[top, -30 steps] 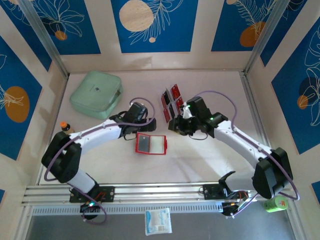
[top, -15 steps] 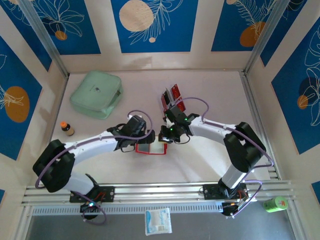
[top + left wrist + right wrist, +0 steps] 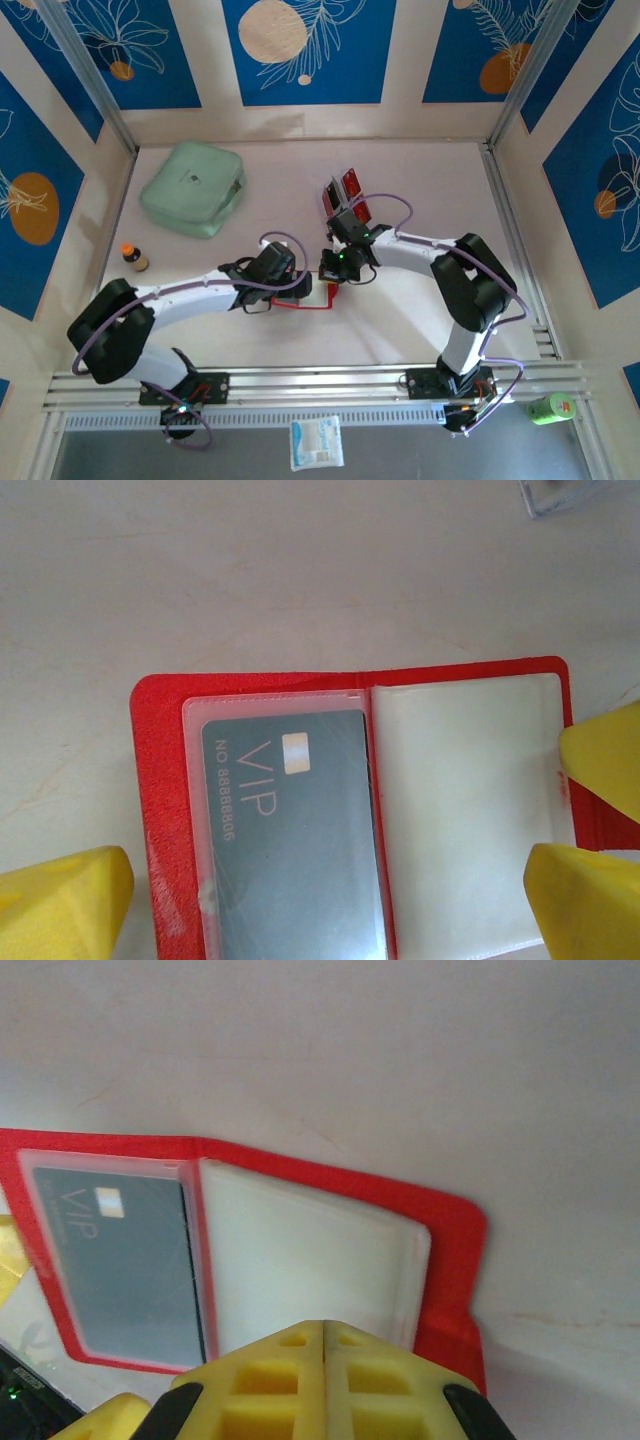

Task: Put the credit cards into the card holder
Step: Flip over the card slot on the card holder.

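- The card holder (image 3: 160,780) lies open and flat on the surface (image 3: 300,570), red cover down, with two clear pockets facing up.
- I see a grey VIP card (image 3: 285,830) in its left pocket. The right pocket is empty.
- My left end effector (image 3: 325,895) is spread wide, with one yellow finger off each side of the holder, and it grips nothing.
- My right end effector (image 3: 325,1360) has its fingers closed. It sits beside the empty pocket, by the red right edge of the holder, and I cannot tell whether it touches.
- Red credit cards (image 3: 351,184) stand in a clear rack (image 3: 560,495) just beyond the holder.
- A mint-green case (image 3: 193,188) sits well apart, at the far left.
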Robot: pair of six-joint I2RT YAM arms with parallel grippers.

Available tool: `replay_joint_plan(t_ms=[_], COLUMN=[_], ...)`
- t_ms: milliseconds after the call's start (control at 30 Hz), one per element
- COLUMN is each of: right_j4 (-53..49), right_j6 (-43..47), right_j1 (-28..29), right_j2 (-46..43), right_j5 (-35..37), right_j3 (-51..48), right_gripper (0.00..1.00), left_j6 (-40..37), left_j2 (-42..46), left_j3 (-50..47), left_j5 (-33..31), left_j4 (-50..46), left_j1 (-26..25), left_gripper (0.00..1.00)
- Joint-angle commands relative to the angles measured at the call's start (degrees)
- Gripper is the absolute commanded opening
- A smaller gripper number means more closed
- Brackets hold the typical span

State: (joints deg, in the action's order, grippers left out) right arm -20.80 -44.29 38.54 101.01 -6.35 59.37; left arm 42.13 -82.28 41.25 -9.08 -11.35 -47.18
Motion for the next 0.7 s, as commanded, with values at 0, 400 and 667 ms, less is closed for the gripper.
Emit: replay_joint_plan(t_ms=[0,400,667], right_j4=[-0.3,0.0,0.0], right_j6=[1.6,2.1,1.9], right_j1=[-0.3,0.2,1.1], right_j2=[1.8,4.0,5.9], right_j5=[-0.1,-1.5,-2.1], right_j3=[1.1,1.8,3.0], right_gripper=[0.0,0.0,0.0], left_j6=[-0.2,-1.2,-1.3], left_j2=[-1.4,-3.3,-3.7], left_j3=[-1.1,-3.0,-4.1], left_j5=[-0.1,-0.2,0.1], left_j4=[2.1,4.0,5.3], left_j1=[-0.6,-0.7,-0.8], left_gripper=[1.0,1.0,1.0])
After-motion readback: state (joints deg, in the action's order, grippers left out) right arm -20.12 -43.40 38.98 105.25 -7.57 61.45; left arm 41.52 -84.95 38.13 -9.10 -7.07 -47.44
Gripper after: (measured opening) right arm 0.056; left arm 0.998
